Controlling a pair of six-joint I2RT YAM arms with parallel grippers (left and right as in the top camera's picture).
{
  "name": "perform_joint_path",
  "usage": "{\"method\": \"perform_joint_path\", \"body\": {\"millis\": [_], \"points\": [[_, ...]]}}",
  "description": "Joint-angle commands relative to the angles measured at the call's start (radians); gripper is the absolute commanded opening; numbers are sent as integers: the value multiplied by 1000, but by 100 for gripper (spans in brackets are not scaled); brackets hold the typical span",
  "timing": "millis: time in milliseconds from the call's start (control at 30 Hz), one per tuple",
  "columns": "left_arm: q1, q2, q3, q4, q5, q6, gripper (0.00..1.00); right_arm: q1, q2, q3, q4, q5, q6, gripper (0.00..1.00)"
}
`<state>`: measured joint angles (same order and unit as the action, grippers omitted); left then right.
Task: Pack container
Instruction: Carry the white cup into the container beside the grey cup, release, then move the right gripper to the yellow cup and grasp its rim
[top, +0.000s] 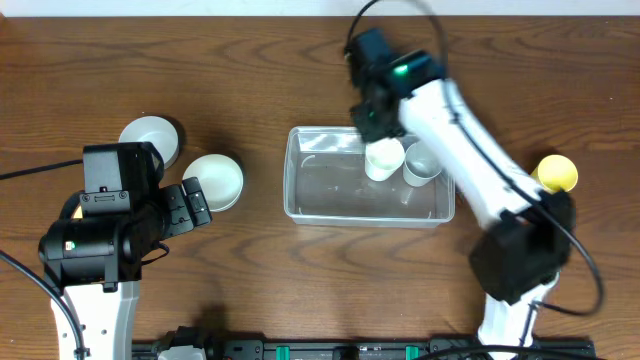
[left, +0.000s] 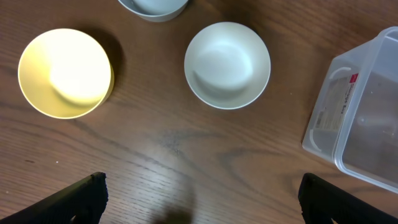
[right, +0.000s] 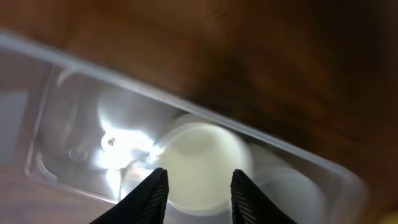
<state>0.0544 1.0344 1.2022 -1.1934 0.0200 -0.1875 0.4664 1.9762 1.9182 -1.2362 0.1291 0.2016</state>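
R pincer (right: 199, 175) is part open, fingers above a white cup (right: 202, 146) inside the container (top: 330, 190). It's not gripping tbh. Container sits mid desk (top: 250, 60). L pincer (left: 202, 202) is wide open w/ nothing in it, over the desk near a white bowl (left: 227, 65).
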Motion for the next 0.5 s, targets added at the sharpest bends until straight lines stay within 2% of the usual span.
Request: {"method": "perform_joint_path", "body": {"millis": [0,100,200,233,333,467], "points": [[2,3,10,-3,-2,-9,98,-109,-135,58,-45,104,191,38],[2,3,10,-3,-2,-10,98,-251,-219,58,-107,94,330,63],[2,3,11,-3,-2,-9,98,-412,-271,57,-160,50,377,95],[2,4,10,-2,-2,-10,98,-467,-277,57,-175,34,378,99],[2,4,10,-3,-2,-9,98,-595,-273,45,-219,12,373,99],[2,4,10,-2,-2,-10,98,-713,-272,-74,-192,9,354,99]]}}
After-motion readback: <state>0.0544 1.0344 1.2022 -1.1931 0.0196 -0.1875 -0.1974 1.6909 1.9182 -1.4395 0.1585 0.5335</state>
